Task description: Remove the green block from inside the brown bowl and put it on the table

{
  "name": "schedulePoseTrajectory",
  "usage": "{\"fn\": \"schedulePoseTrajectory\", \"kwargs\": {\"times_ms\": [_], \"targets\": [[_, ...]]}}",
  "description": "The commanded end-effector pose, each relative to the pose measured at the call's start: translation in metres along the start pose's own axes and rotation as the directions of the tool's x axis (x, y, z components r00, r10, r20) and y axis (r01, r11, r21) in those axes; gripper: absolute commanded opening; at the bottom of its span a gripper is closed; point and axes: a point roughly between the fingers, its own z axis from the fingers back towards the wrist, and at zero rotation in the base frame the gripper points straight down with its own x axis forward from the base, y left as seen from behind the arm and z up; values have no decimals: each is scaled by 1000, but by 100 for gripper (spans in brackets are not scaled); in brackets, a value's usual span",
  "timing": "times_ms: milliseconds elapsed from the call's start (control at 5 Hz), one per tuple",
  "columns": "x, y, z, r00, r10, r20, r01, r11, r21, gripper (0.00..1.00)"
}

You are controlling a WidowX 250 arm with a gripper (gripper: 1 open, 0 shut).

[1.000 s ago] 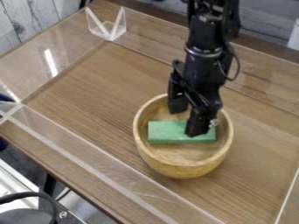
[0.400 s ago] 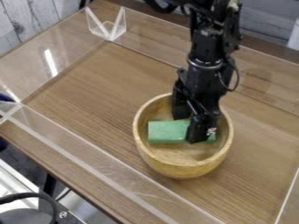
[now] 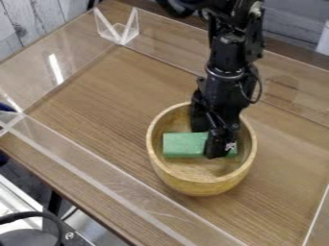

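My black gripper point(image 3: 215, 141) points straight down into the round light-brown wooden bowl point(image 3: 202, 175), jaws spread wide and holding nothing, straddling the right end of the small flat green rectangular block point(image 3: 187, 145), which lies inside the bowl, flat on its bottom. Because I sit toward one end and not over the middle, I judge that closing here could pivot the block or squirt it out, or a fingertip could catch the thick rim. If the block then wedges, lifting may drag the bowl across the wood-grain tabletop point(image 3: 115, 91).
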Motion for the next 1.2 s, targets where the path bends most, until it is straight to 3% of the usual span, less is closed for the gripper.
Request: {"fn": "schedulePoseTrajectory", "kwargs": {"times_ms": [0, 1000], "targets": [[4, 6, 9, 999, -12, 35, 11, 1000, 24, 100], [1, 13, 17, 995, -50, 83, 47, 998, 42, 100]]}}
